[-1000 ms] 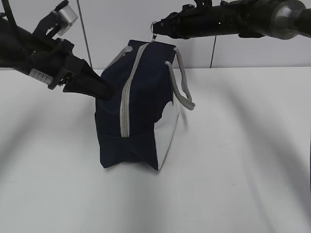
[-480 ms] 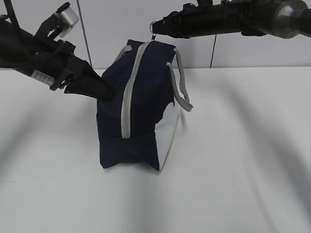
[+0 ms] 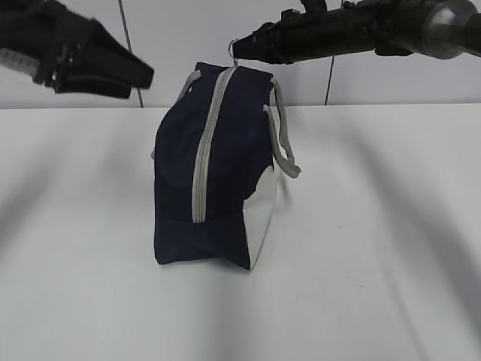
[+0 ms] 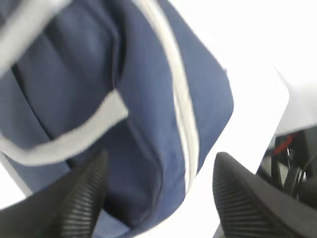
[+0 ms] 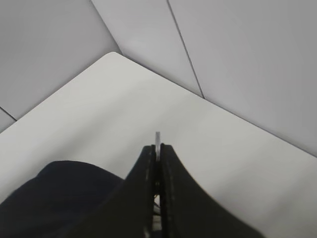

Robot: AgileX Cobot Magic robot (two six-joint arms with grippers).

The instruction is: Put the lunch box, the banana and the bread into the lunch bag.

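Left gripper released and lifted off the bag; right gripper kept pinched on the zipper ring.

The black left gripper point(image 3: 139, 75), earlier pressed against the left flank of the navy-blue fabric lunch bag point(image 3: 218, 173), is now seen raised clear, its fingers point(image 4: 84, 198) spread apart. The bag is stood near the white worktop's point(image 3: 376, 248) far edge, its grey zipper point(image 3: 204, 150) closed. The black right gripper point(image 3: 239, 51) is kept clamped on the metal ring pull point(image 5: 157, 141).
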